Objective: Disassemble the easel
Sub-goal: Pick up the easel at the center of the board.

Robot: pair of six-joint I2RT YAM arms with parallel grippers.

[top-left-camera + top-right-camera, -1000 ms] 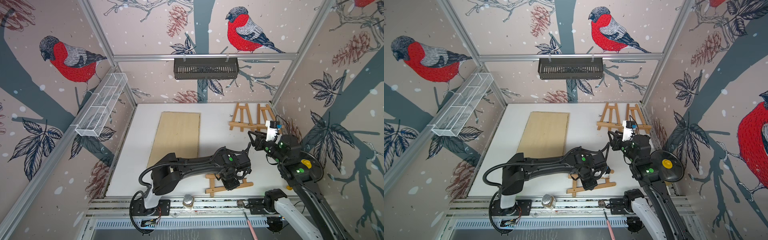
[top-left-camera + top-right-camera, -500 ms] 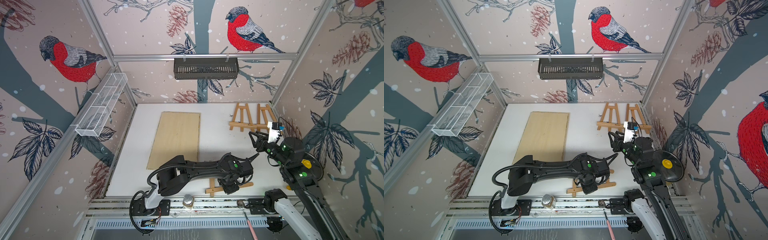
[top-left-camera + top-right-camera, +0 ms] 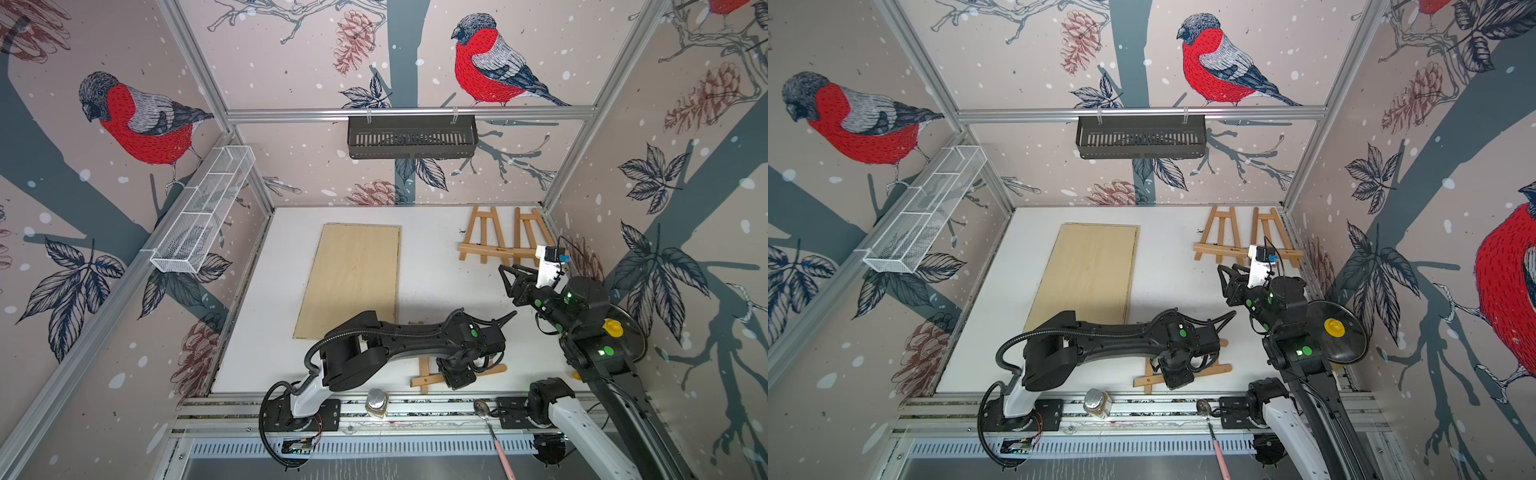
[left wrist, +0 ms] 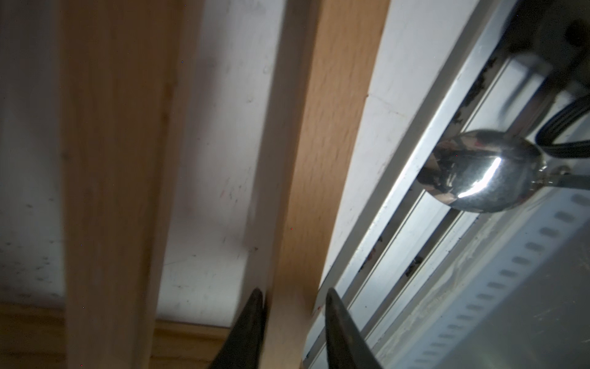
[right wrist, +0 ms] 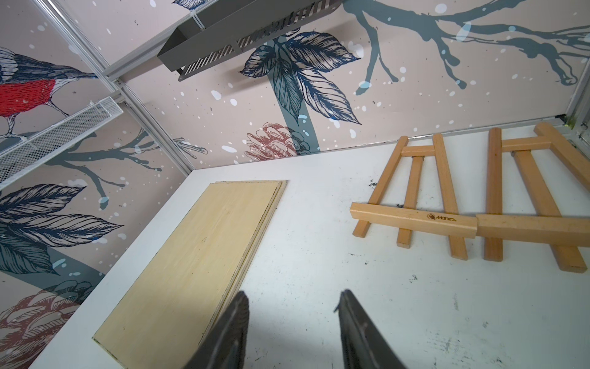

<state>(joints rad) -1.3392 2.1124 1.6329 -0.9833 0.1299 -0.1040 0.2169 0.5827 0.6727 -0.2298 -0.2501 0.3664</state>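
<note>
The white table (image 3: 436, 291) carries a plywood board (image 3: 353, 278) lying flat, and everything else is placed from that board.

A white wire basket (image 3: 203, 212) hangs on the wall to the board's left, above it. A black slotted basket (image 3: 411, 137) hangs on the back wall beyond the board's far end.

The left arm (image 3: 399, 332) reaches across just past the board's near end. The right arm (image 3: 582, 316) stands well to the board's right.

Two folded easels (image 3: 486, 250) (image 3: 520, 232) lie flat, side by side with their ledges touching, to the right of the board's far half.

The easel (image 3: 426, 379) of the task lies flat off the board's near right corner, close to the table's front edge and partly under the left arm. The left gripper (image 4: 292, 297) is closing around one of its wooden slats.

The right gripper (image 5: 292, 306) hangs above bare table to the board's right, its jaws moderately wide with nothing between them.

A black round lid with a yellow knob (image 3: 631, 332) sits behind the right arm, far right of the board.

A glass jar (image 3: 376, 401) stands on the front rail, straight out from the board's near end. A spoon (image 4: 479, 175) lies on the same rail, further right.
</note>
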